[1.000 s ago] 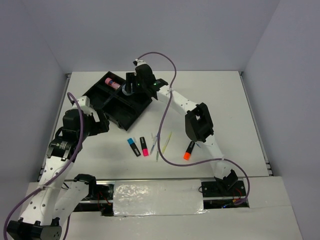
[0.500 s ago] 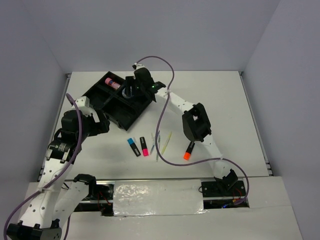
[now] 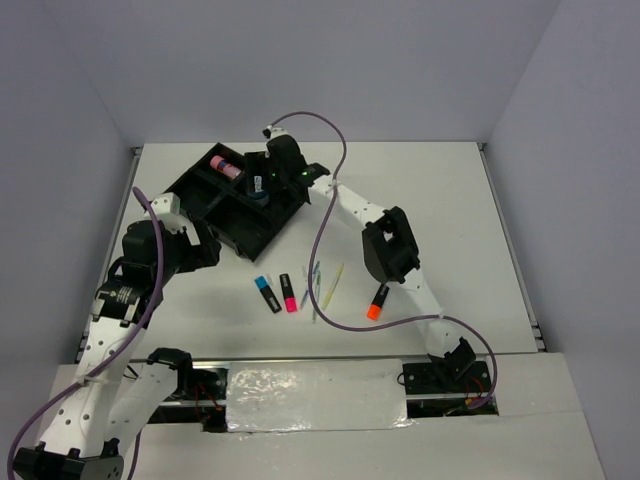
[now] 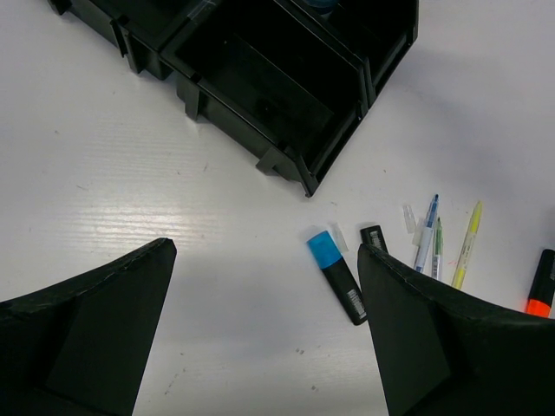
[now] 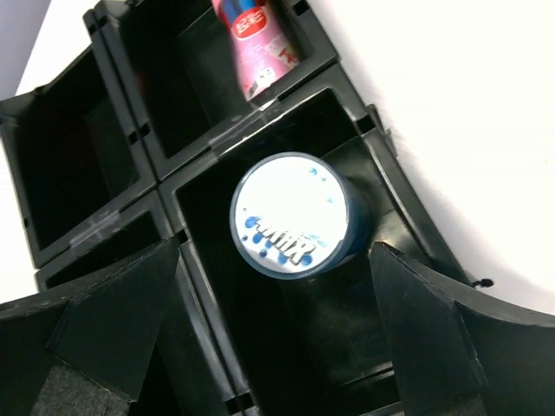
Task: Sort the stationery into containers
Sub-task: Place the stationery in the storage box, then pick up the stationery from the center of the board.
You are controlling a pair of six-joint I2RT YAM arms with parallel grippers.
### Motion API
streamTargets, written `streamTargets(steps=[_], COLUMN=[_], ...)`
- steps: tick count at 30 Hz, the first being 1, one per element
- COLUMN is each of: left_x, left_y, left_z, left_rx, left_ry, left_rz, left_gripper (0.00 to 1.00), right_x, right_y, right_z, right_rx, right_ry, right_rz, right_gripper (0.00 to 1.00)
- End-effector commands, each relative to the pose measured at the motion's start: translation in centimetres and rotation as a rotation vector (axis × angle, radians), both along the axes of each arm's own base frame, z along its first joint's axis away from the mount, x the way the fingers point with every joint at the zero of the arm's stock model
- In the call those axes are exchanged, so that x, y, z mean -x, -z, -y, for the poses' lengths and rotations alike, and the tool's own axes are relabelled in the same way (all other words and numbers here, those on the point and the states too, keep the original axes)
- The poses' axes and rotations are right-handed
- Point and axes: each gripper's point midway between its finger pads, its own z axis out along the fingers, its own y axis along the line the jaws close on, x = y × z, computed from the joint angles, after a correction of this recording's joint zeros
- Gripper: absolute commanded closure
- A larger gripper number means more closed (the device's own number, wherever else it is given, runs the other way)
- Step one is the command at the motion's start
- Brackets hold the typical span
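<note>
Top external view: the black four-compartment tray (image 3: pixel 215 212) sits in the upper left of the table (image 3: pixel 450 200).

**Done.** A pink-capped tube (image 5: pixel 253 35) lies in the compartment at the top of the right wrist frame. One round blue tub (image 5: pixel 290 214) stands in the adjoining compartment. The right end effector (image 5: pixel 273 334) hangs over it, fingers wide and clear of the tub, holding nothing. The other two compartments look empty.

**Left to do.** These lie loose at the lower centre of the table:
- a blue highlighter (image 3: pixel 267 293)
- a pink highlighter (image 3: pixel 288 292)
- an orange highlighter (image 3: pixel 376 302)
- several thin pens (image 3: pixel 318 288)

No second tub is visible.

The left end effector (image 4: pixel 260 347) hovers just left of the blue highlighter, fingers wide and empty.

**Obstructions.** A purple cable (image 3: pixel 345 325) crosses the pens. The right arm's elbow (image 3: pixel 388 250) overhangs the orange highlighter.
</note>
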Motion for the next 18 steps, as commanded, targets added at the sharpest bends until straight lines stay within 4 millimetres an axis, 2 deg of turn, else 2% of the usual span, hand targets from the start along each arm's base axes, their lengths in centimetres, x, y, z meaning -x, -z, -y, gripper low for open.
streamTargets(steps=[1,3,4,5,6,7,8,9,10,11,12,13,14,15,16,17,18], left_x=[-0.5,-0.6,-0.6,-0.6,-0.6,-0.7,-0.6,-0.6,-0.6,-0.5,-0.5,-0.4,-0.2,-0.2,-0.2,-0.2,-0.3], left_y=[-2.3,-2.2,-2.1,-2.1,-2.1,-2.1,-2.0,-2.0,-2.0,-1.9,-2.0,-2.0,-1.9,-1.9,-1.9,-1.8,-1.9], left_z=[0.3,0.2,0.2,0.2,0.1,0.0,-0.1,-0.4,-0.7,-1.1,-1.7,-2.1,-2.6,-3.0,-3.4,-3.3,-3.3], left_rx=[0.008,0.007,0.006,0.006,0.003,0.001,0.001,-0.007,-0.008,-0.015,-0.023,-0.029,-0.037,-0.04,-0.05,-0.049,-0.049], left_ry=[0.014,0.012,0.012,0.008,0.003,-0.001,-0.007,-0.025,-0.042,-0.063,-0.106,-0.129,-0.157,-0.18,-0.201,-0.199,-0.195], left_rz=[0.073,0.07,0.067,0.067,0.065,0.065,0.06,0.06,0.057,0.053,0.052,0.05,0.042,0.037,0.035,0.035,0.036], left_gripper=[0.01,0.01,0.01,0.01,0.01,0.01,0.01,0.01,0.01,0.01,0.01,0.01,0.01,0.01,0.01,0.01,0.01], right_x=[0.5,1.1,1.8,2.2,2.4,3.4,3.8,4.2,4.9,5.7,6.8,8.0,9.7,11.3,13.1,15.5,16.0], right_y=[-9.8,-11.6,-14.6,-15.9,-15.3,-19.4,-19.4,-17.5,-19.8,-17.9,-14.7,-15.6,-13.7,-9.2,-10.0,-5.4,-4.7], right_z=[-1.3,-1.2,-0.6,0.0,1.4,3.4,5.2,7.4,10.8,14.0,16.9,20.5,23.1,26.8,29.3,31.4,34.0], right_rx=[-0.14,-0.162,-0.186,-0.187,-0.143,-0.157,-0.112,-0.033,0.0,0.097,0.179,0.211,0.274,0.344,0.32,0.369,0.335], right_ry=[-0.034,-0.043,-0.043,-0.033,0.003,0.038,0.084,0.129,0.232,0.294,0.359,0.45,0.491,0.561,0.599,0.605,0.656], right_rz=[0.13,0.14,0.174,0.189,0.186,0.241,0.232,0.2,0.23,0.166,0.087,0.082,0.018,-0.083,-0.076,-0.164,-0.197], right_gripper=[0.0,0.0,0.0,0.0,0.0,0.0,0.0,0.0,0.0,0.0,0.0,0.0,0.0,0.0,0.0,0.0,0.0])
